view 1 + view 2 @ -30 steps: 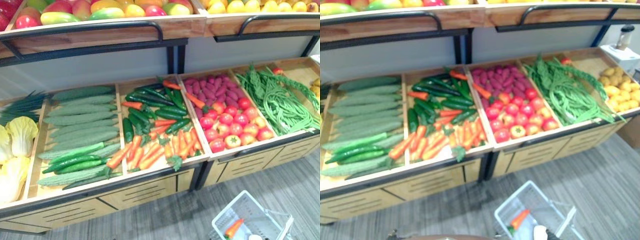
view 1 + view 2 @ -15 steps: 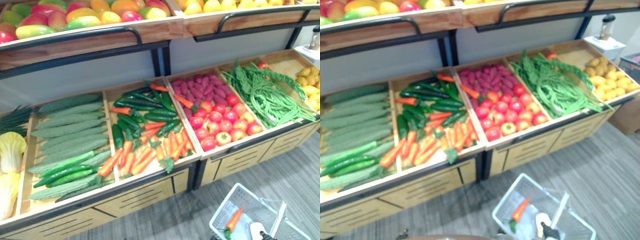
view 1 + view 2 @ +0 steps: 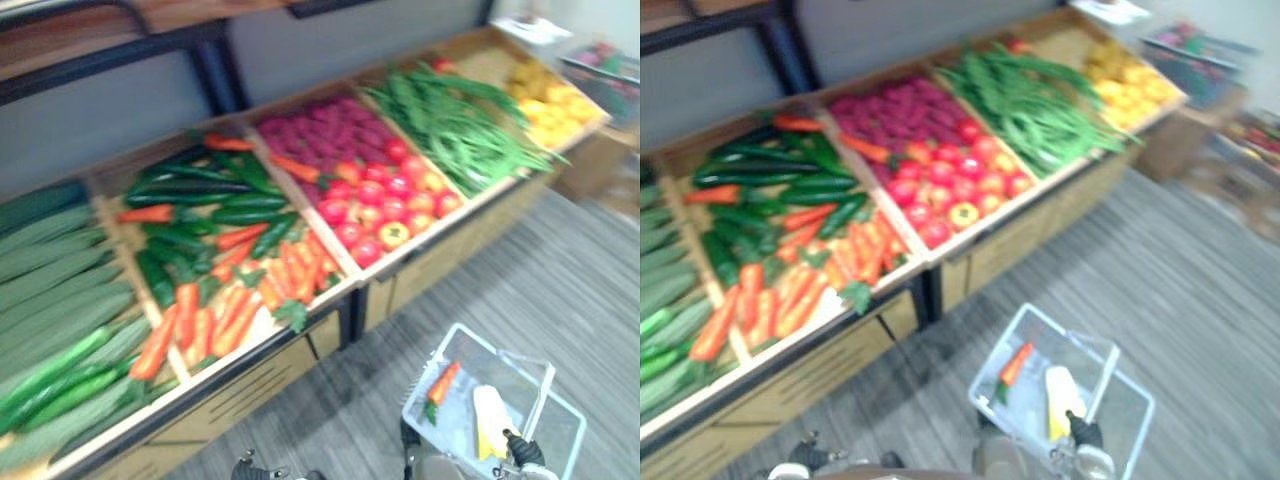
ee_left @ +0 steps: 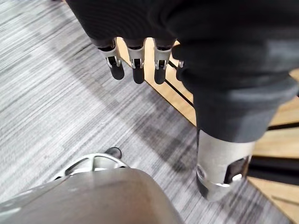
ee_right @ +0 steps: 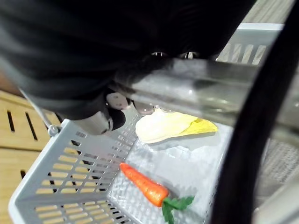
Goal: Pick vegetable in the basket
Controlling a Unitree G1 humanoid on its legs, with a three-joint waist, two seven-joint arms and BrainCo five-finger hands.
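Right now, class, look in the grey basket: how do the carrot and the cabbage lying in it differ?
The carrot is bright orange with a green leafy top; the cabbage is pale cream turning yellow. The carrot is slim and tapered, the cabbage broader and blunter. In the eye views the carrot lies to the robot's left of the cabbage. Both rest loose on the floor of the basket, apart from each other.

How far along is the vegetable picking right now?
Done: an orange carrot with green top and a pale yellow cabbage lie in the white plastic basket. In hand: the right hand curls round the basket's grey handle; the left hand hangs open, empty. Left: perhaps more picks from the wooden vegetable stand.
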